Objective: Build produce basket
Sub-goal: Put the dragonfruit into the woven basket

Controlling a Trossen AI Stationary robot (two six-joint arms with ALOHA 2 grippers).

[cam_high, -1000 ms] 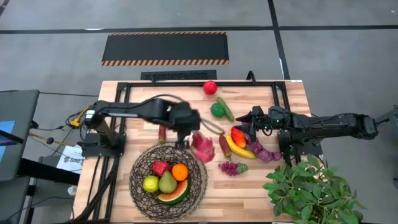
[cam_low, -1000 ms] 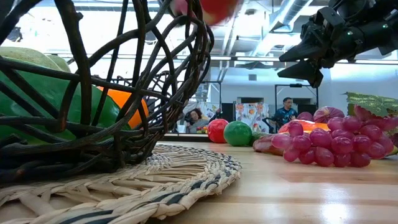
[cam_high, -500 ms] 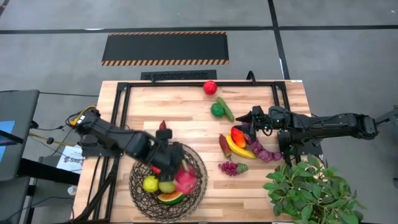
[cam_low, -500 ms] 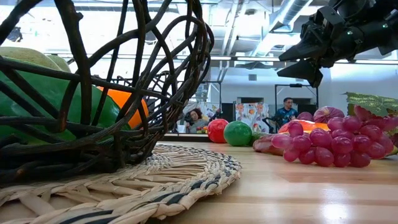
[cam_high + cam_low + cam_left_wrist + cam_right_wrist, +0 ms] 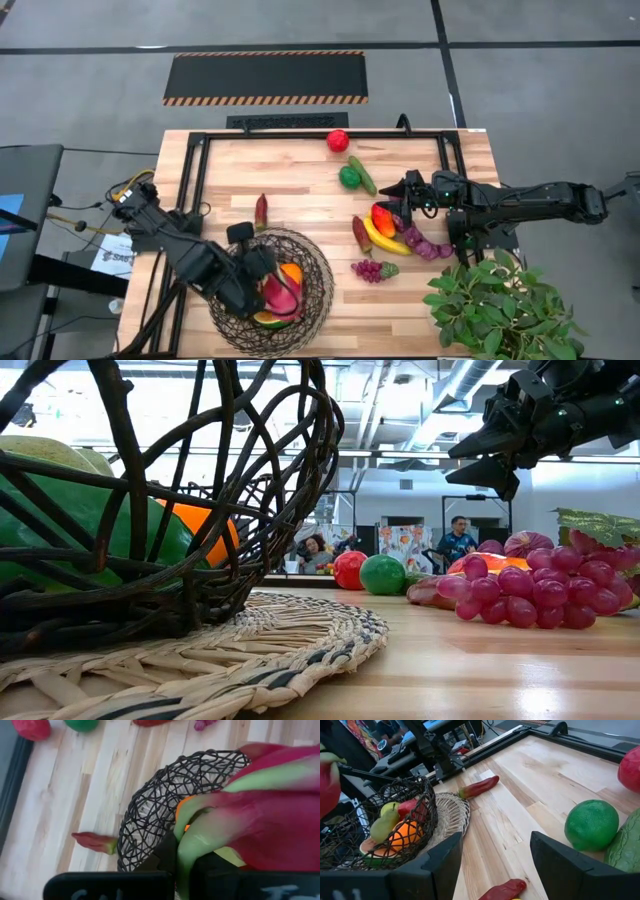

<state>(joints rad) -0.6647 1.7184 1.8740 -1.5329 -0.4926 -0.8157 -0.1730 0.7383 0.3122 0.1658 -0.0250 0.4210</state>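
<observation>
Grey concrete floor surrounds the bench [image 5: 230, 190], a pale wood-plank top inside a black frame, with a black mat edged in hazard stripes [image 5: 265, 77] lying on the floor beyond its far edge. From the low view the room behind is bright, with ceiling ducts and two people [image 5: 460, 540] seated far off.

Near the bench's front edge, left of centre, the basket [image 5: 318, 275] rests on a woven straw mat [image 5: 300, 635]. Over it hangs the left pincer [image 5: 262, 290], pinching a pink dragonfruit [image 5: 278, 297] above the basket's middle; an orange [image 5: 291, 272] and a watermelon slice [image 5: 265, 319] lie inside.

More produce is spread across the bench: a red apple [image 5: 338, 140] by the far edge, a green ball fruit [image 5: 349, 177] and cucumber [image 5: 363, 175] just beside each other, a red pepper [image 5: 261, 211] behind the basket, a banana [image 5: 382, 240] and purple grapes [image 5: 370, 269] toward the right.

Right pincer [image 5: 408, 190] hovers near the right side, fingers spread, holding nothing. A leafy green plant [image 5: 495, 305] fills the front right corner.
</observation>
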